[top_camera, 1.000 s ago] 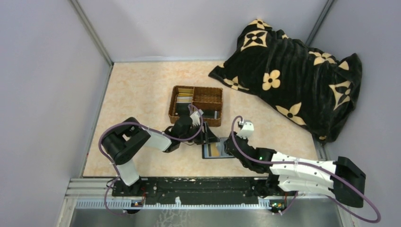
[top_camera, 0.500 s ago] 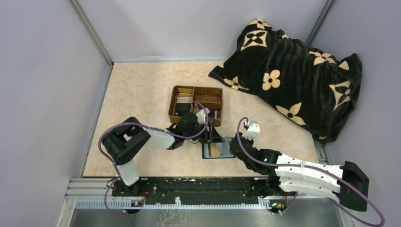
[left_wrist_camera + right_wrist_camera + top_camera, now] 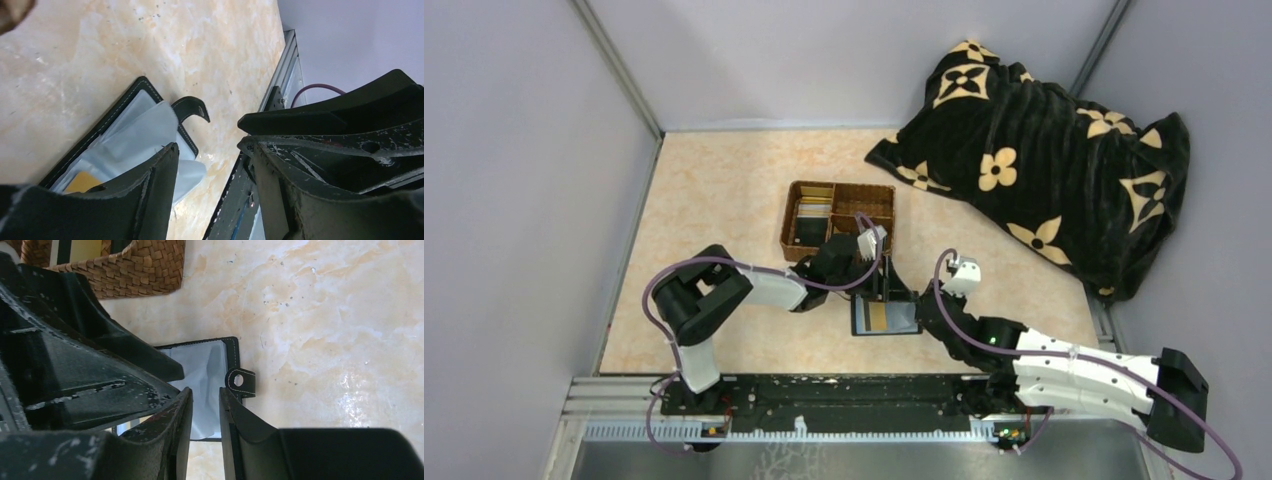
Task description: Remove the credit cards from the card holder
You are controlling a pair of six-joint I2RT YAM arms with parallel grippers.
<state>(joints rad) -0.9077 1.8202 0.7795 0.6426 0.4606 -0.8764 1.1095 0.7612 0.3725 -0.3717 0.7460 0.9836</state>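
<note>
The black card holder (image 3: 902, 320) lies open on the table, grey slotted inside up, with a gold credit card (image 3: 879, 316) in its left half. My left gripper (image 3: 888, 286) is open and hovers over the holder's far edge. In the left wrist view (image 3: 209, 147) the jaws stand wide apart, the holder (image 3: 135, 130) and gold card (image 3: 82, 181) lie to their left. My right gripper (image 3: 922, 306) is at the holder's right edge. In the right wrist view (image 3: 205, 400) its jaws stand narrowly apart over the grey pocket (image 3: 205, 365), beside the strap tab (image 3: 240, 381).
A brown wicker divided tray (image 3: 861, 190) stands just behind the holder, with cards (image 3: 814, 210) in its compartments; its corner shows in the right wrist view (image 3: 145, 270). A black blanket with cream flowers (image 3: 1034, 160) fills the back right. Grey walls enclose the table.
My left gripper has moved right along the holder's far edge. My right gripper has shifted right, from over the holder to its right edge. The holder has stayed in place.
</note>
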